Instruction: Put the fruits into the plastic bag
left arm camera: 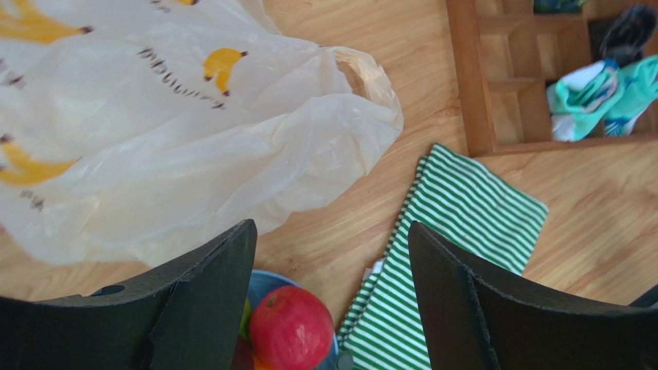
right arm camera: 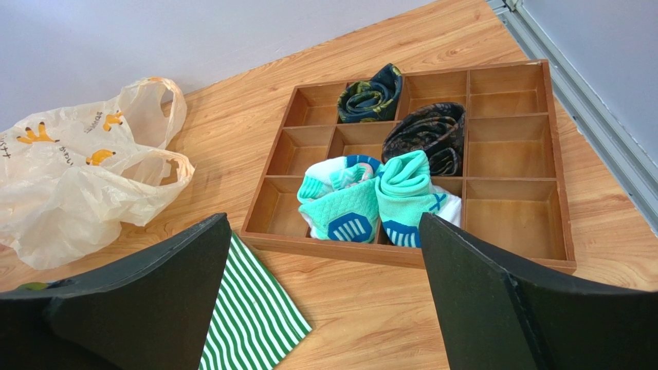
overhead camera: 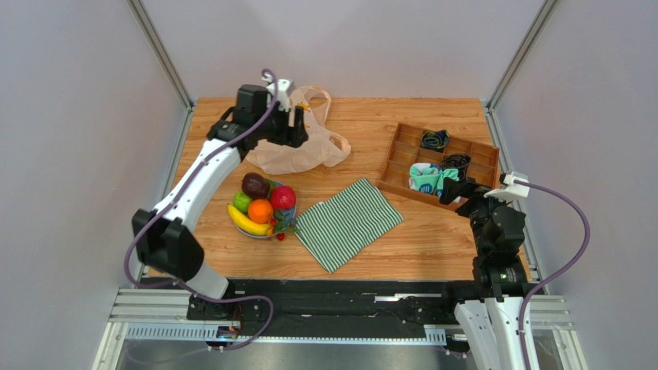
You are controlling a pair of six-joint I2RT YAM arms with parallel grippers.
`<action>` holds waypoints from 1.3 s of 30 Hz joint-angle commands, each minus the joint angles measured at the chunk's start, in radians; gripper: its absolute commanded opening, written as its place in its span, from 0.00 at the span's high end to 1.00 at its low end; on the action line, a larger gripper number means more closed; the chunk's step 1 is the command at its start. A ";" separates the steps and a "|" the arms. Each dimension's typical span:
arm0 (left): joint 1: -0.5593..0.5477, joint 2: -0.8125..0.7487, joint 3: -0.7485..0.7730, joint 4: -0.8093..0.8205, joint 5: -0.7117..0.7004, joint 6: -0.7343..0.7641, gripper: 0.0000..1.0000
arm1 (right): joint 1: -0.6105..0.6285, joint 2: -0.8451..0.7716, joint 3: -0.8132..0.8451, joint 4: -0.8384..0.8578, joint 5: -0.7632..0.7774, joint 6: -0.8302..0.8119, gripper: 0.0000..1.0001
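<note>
The translucent plastic bag [overhead camera: 305,139] with banana prints lies crumpled at the back left of the table; it also shows in the left wrist view [left arm camera: 170,131] and the right wrist view [right arm camera: 77,177]. The fruits sit on a blue plate [overhead camera: 267,233]: dark purple-brown fruit [overhead camera: 255,185], red apple [overhead camera: 283,197], green apple [overhead camera: 242,202], orange [overhead camera: 260,210], banana [overhead camera: 247,222], red berries [overhead camera: 279,231]. My left gripper [overhead camera: 296,129] hovers open and empty above the bag's near edge; the red apple [left arm camera: 292,330] shows below its jaws. My right gripper [overhead camera: 457,191] is open and empty near the wooden tray.
A green-striped cloth [overhead camera: 349,222] lies in the middle of the table, right of the plate. A wooden divided tray [overhead camera: 479,158] with rolled socks [overhead camera: 429,179] stands at the back right. Metal frame posts and grey walls bound the table.
</note>
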 commanded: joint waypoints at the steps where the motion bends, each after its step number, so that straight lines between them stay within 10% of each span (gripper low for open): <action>1: -0.097 0.192 0.170 -0.059 -0.028 0.131 0.19 | -0.001 0.007 0.015 0.044 -0.023 -0.003 0.03; 7: -0.102 0.428 0.342 -0.166 -0.043 0.139 0.27 | -0.001 0.015 0.023 0.036 -0.049 0.002 0.03; 22: -0.112 0.462 0.258 -0.073 -0.196 0.205 0.27 | -0.001 0.059 0.021 0.047 -0.078 -0.003 0.03; 33: -0.112 0.520 0.261 -0.073 -0.163 0.216 0.76 | -0.001 0.064 0.027 0.040 -0.086 -0.003 0.03; 35: -0.112 0.522 0.261 -0.073 -0.149 0.223 0.97 | 0.000 0.065 0.029 0.041 -0.086 -0.003 0.03; 39: -0.112 0.473 0.251 -0.076 -0.054 0.262 1.00 | -0.001 0.070 0.038 0.039 -0.084 0.000 0.03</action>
